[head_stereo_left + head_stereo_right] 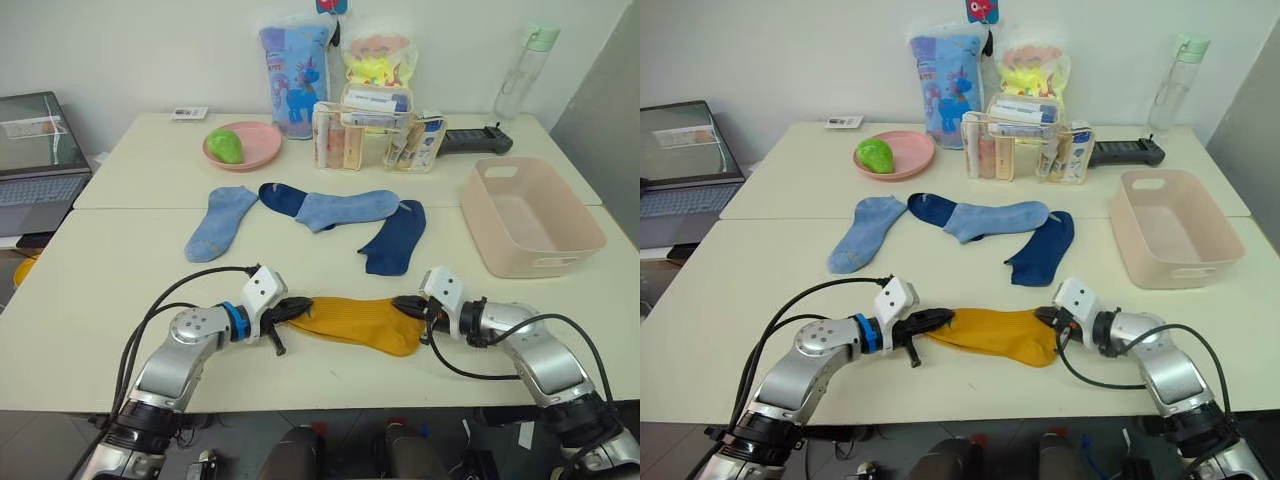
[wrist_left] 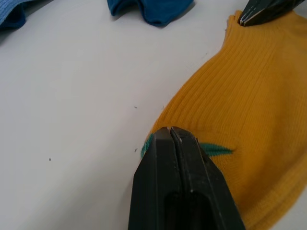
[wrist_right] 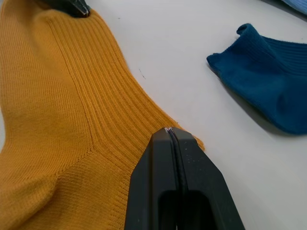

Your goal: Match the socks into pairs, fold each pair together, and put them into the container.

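The pink tub at the right side of the table is empty — no pair has gone in yet, so the task looks to be at its first pair.

The yellow socks lie near the front edge of the table, between the two arms. They read as one flat yellow shape, so the two may be stacked one on the other, though I cannot tell for sure that both are there. The left gripper is clamped on the left end of the yellow fabric, its fingers pressed tight together in the left wrist view with the knit and a thin green stripe right at the tips. The right gripper is clenched on the opposite end, fingers closed against the ribbed edge. My guess is that the fold of this pair is the step in hand and is not done: the fabric lies stretched out at full length.

Further back, the other four socks wait unmatched — a light blue sock lying apart on the left, a navy sock partly under the second light blue sock, and the other navy sock just beside that, nearer the tub. Both of those pairs are left to match, fold and drop in.
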